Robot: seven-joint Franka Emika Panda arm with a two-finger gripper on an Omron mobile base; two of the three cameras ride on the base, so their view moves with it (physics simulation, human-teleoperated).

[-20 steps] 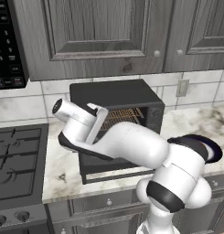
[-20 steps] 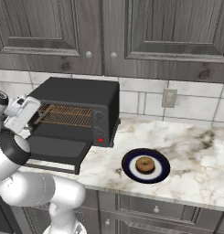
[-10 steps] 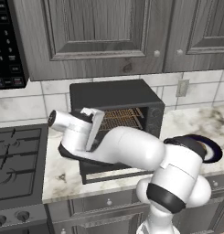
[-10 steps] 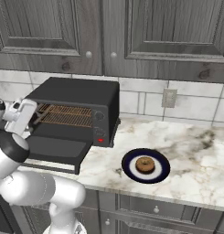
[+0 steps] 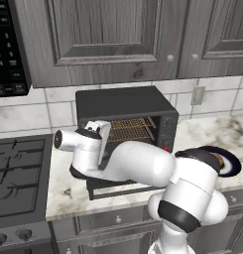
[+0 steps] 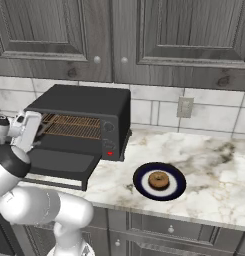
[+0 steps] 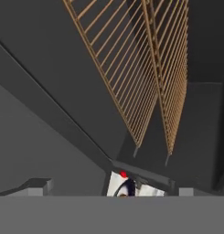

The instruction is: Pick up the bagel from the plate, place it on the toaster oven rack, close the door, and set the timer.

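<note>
The black toaster oven (image 6: pixel 89 107) stands on the counter with its door (image 6: pixel 61 162) dropped open and the copper rack (image 6: pixel 69 126) showing inside. My gripper (image 6: pixel 34 133) hovers at the left of the oven's mouth, above the door, open and holding nothing. From the left base camera the gripper (image 5: pixel 105 141) sits in front of the rack (image 5: pixel 130 129). Up close, the hand camera shows the rack (image 7: pixel 145 68) and the dark oven walls. To the right of the oven, the brown bagel (image 6: pixel 158 180) lies on the navy plate (image 6: pixel 176 187), well away from the gripper.
A black microwave (image 5: pixel 6 49) hangs at the upper left and a stove top (image 5: pixel 19 173) lies left of the oven. Grey cabinets run above. A wall outlet (image 6: pixel 185 106) is behind the marble counter (image 6: pixel 219 170). My elbow partly hides the plate (image 5: pixel 231 163).
The hand and wrist have sunk a little in front of the oven's mouth. The jaws stayed open. Bagel, plate and door have not moved.
</note>
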